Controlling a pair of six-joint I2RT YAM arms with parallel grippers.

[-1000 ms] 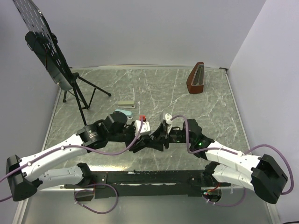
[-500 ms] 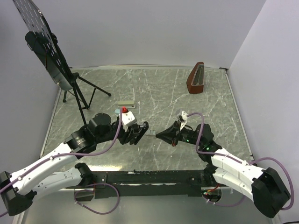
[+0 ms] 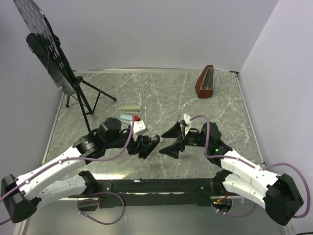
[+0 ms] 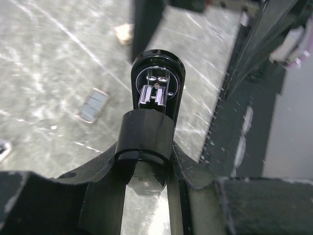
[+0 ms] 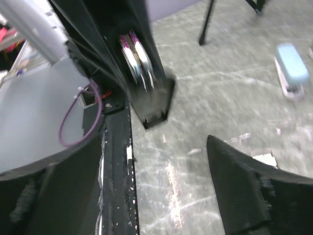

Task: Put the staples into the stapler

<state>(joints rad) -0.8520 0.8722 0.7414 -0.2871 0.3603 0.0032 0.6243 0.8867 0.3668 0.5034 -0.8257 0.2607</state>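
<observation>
Two tools nose to nose at mid-bench

The left tool (image 3: 150, 143) is clamping the black stapler (image 4: 157, 78), silvery metal showing at its end. The right tool (image 3: 164, 144) is hovering just opposite, fingers spread wide, gripping nothing. A small whitish-tan box (image 4: 93, 104) is lying flat on the marbled bench (image 3: 220, 112); loose staples cannot be made out. A grey-green stapler (image 3: 126, 117) is sitting behind the left tool.

Arms that met nose to nose a second ago have split apart! The right pincer (image 3: 169, 142) has thrown its jaws wide open. The left pincer (image 3: 148, 145), clamped on the black stapler (image 4: 156, 83), has edged toward 4 o'clock, narrowing the gap.
</observation>
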